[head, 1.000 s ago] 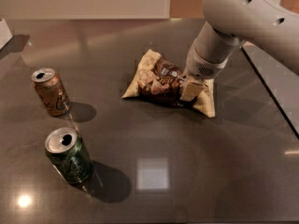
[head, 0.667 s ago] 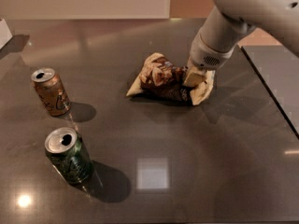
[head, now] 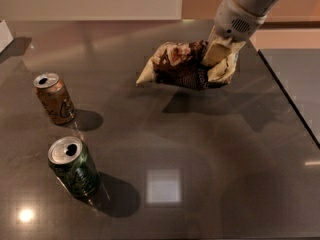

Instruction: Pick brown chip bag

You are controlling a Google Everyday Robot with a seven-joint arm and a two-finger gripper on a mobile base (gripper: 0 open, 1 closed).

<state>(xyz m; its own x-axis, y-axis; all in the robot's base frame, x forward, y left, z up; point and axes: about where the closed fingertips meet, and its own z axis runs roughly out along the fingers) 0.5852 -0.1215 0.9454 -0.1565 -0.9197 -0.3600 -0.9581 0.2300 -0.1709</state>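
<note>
The brown chip bag (head: 181,65) is crinkly dark brown with cream ends. It hangs clear of the dark table (head: 210,149), and its shadow lies on the table below it. My gripper (head: 216,54) comes down from the upper right and is shut on the bag's right end, holding it in the air. The bag's left end points down to the left.
A brown soda can (head: 54,98) stands at the left. A green soda can (head: 74,167) stands at the front left. A white object (head: 4,34) sits at the far left edge. The table's right edge (head: 290,104) runs diagonally, with a lower grey surface beyond it.
My gripper has risen with the chip bag, lifting it off the table. The bag has shifted up and to the right. The cans have not moved.
</note>
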